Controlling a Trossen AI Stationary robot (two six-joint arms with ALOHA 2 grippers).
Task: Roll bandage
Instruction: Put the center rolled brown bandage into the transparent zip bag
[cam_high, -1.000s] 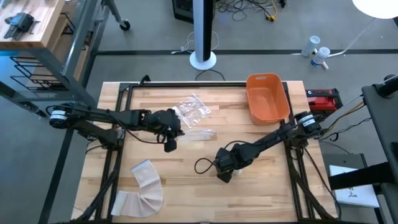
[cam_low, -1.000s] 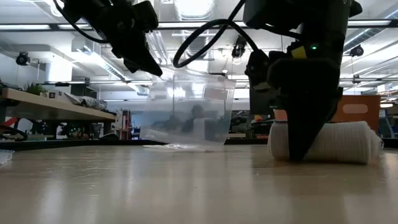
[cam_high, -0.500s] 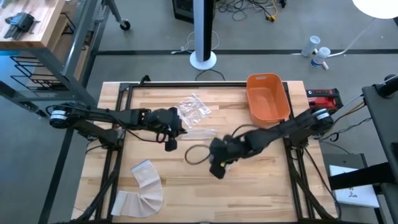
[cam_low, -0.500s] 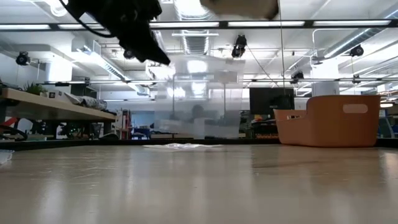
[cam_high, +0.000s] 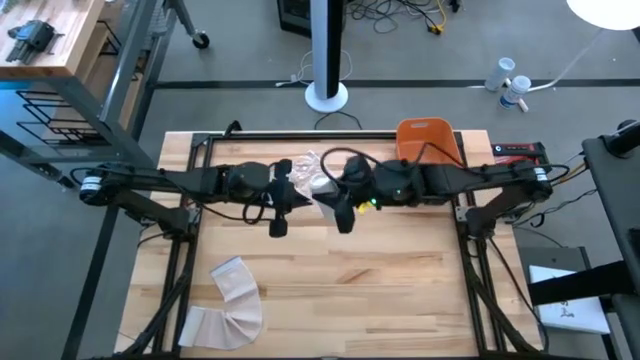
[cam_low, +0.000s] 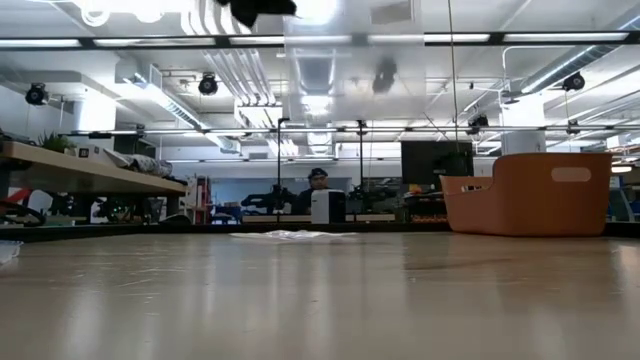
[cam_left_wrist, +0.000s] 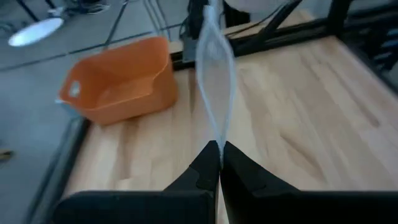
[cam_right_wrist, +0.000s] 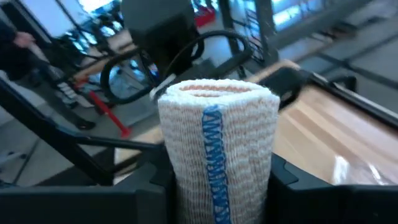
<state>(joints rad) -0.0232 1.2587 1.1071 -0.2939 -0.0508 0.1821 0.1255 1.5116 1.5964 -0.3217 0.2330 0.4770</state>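
A white bandage roll (cam_right_wrist: 217, 137) with a blue stripe stands between the fingers of my right gripper (cam_right_wrist: 217, 183), which is shut on it. That gripper (cam_high: 340, 205) is high over the table's far middle. Facing it, my left gripper (cam_high: 290, 197) is shut on a clear plastic bag (cam_left_wrist: 214, 81), which shows high up in the low view (cam_low: 350, 50). An unrolled strip of bandage (cam_high: 232, 300) lies flat at the table's near left. My left gripper pinches the bag's near edge (cam_left_wrist: 217, 138) between its two fingertips. The bag reaches forward from the fingers, clear of the table, and its two layers bulge apart farther out. My right gripper pinches the roll's round side (cam_right_wrist: 186, 174) between its two fingers, which lie across the roll. The roll is lifted clear of the table, and its open end (cam_right_wrist: 214, 90) shows above the fingers.
An orange bin (cam_high: 430, 150) stands at the table's far right. A second, crumpled clear bag (cam_high: 305, 163) lies on the table near the far edge. The near half of the wooden table (cam_high: 400, 300) is bare apart from the loose bandage strip.
My right gripper has lifted the bandage roll off the table's near middle. It has risen high, gone toward the far edge and the bag, and tipped from pointing down to almost level. My left gripper has risen with the bag, which now hangs higher.
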